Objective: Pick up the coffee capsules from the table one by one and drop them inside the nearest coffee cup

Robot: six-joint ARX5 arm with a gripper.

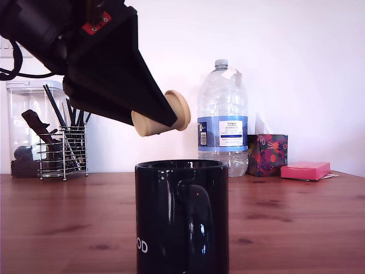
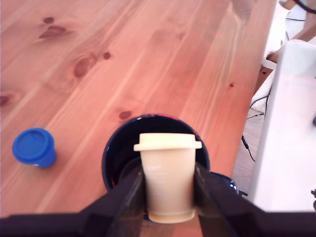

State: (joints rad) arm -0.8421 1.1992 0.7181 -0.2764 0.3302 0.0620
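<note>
Right above the coffee cup (image 2: 155,163) on the counter (image 2: 148,64), the end effector (image 2: 168,190) pinches a cream coffee capsule (image 2: 168,173) — drop step; next it just needs to let go.

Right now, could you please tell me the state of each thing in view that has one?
gripper: jaws shut on the cream capsule, above the mug.
cream capsule: held, off the table.
black mug: upright on the table.
blue capsule: resting on the table.
water bottle: upright, capped, nearly empty.
</note>
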